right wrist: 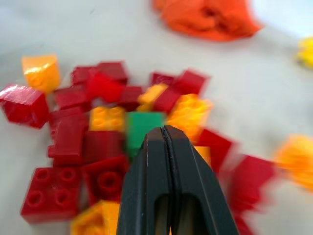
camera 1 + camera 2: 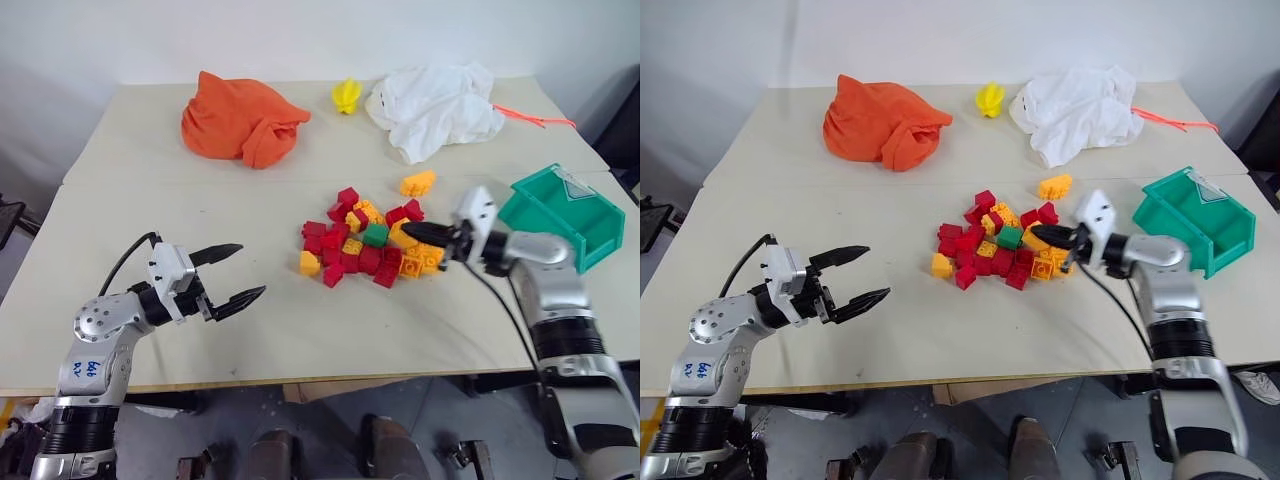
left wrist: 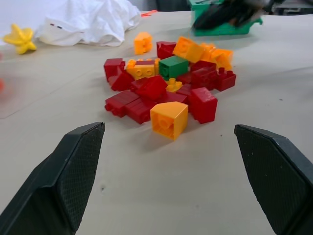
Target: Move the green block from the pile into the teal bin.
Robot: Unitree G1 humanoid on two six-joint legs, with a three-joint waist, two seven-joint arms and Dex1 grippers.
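Observation:
The green block (image 2: 376,235) rests on top of the pile (image 2: 366,246) of red, yellow and orange bricks in the middle of the table; it also shows in the left wrist view (image 3: 173,66) and the right wrist view (image 1: 143,128). My right gripper (image 2: 412,230) is shut and empty, its tips over the pile's right side, pointing at the green block from a short way off. To the right of that arm stands the teal bin (image 2: 560,215). My left gripper (image 2: 238,272) hangs open over bare table, well left of the pile.
An orange cloth (image 2: 240,120) lies at the back left and a white cloth (image 2: 435,105) at the back right, with a small yellow toy (image 2: 346,95) between them. A single orange brick (image 2: 418,183) sits just behind the pile.

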